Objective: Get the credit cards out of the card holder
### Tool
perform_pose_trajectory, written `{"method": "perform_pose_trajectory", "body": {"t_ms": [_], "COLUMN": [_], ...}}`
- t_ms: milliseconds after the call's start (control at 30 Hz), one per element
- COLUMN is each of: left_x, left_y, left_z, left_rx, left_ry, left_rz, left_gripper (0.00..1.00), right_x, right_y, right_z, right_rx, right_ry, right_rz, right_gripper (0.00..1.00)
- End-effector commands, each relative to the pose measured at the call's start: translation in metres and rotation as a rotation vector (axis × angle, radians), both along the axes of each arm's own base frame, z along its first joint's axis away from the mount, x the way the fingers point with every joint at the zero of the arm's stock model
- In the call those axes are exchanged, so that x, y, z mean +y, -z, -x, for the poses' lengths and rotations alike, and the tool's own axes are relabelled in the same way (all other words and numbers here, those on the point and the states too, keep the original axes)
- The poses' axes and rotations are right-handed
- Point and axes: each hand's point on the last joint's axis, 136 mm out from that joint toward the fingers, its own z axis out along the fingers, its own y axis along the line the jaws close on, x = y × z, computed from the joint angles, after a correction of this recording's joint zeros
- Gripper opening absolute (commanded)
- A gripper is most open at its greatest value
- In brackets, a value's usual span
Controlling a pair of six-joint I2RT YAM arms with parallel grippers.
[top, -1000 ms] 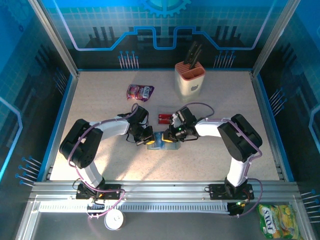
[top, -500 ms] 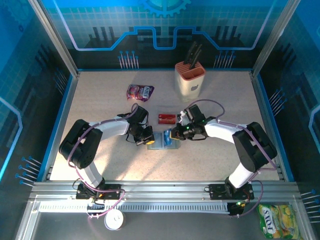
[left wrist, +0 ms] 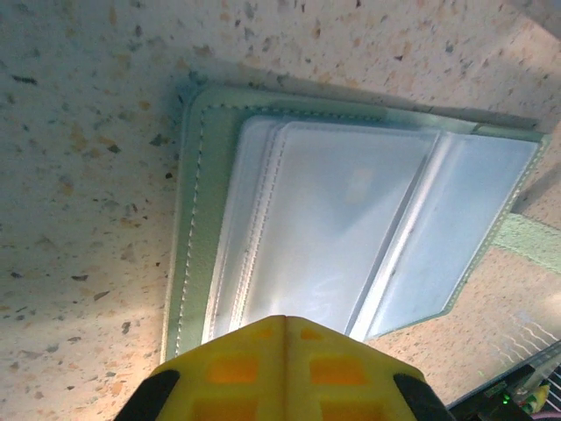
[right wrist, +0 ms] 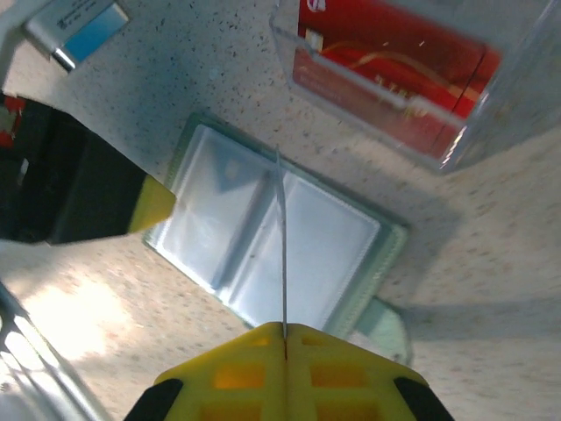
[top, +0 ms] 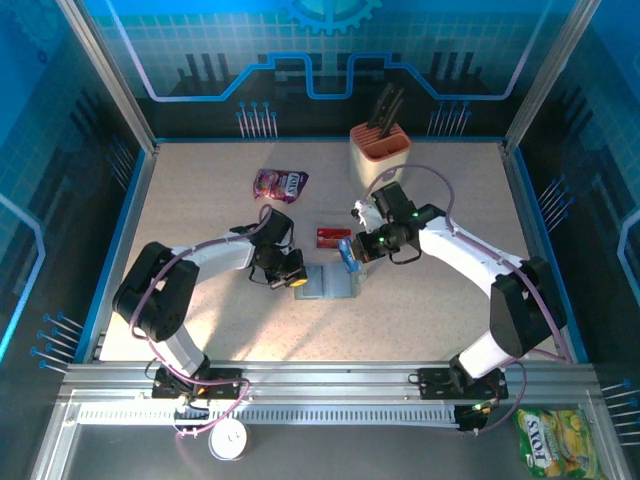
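The card holder (top: 326, 285) lies spread flat on the worktop (top: 200, 220), near its middle. The left hand (top: 298, 283) sits at the holder's left edge, touching it. The right hand (top: 350, 262) hangs over the holder's right half with one credit card (top: 345, 254) pinched edge-on between its fingers, lifted off the holder. Just behind the holder stands a tray (right wrist: 465, 132), with more credit cards (top: 330, 237) lying in it. Farther back and to the left lies a snack pouch (top: 280, 182). The knife block (top: 380, 160) stands at the rear, right of that pouch. A second pouch (top: 555, 442) lies off the worktop (front right, past the rail).
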Motion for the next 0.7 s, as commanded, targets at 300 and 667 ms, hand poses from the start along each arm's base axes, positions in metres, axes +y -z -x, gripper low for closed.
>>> {"method": "perform_pose_trajectory", "body": {"t_ms": [300,667], "left_x": [0.003,0.019], "left_y": [-0.018,-0.013], "left_z": [-0.001,0.01], "left_rx": [-0.073,-0.078], "left_ry": [0.016,-0.005], "left_rz": [0.094,0.059], "left_gripper": [0.0,0.01], "right_x": [-0.007,0.014], "right_y": [-0.021,-0.021], "right_z": [-0.025,-0.062], "right_rx": [-0.313,-0.28], "right_ry": [-0.53,-0.813], "right_rz": [0.388,0.449], "right_gripper": [0.0,0.0]}}
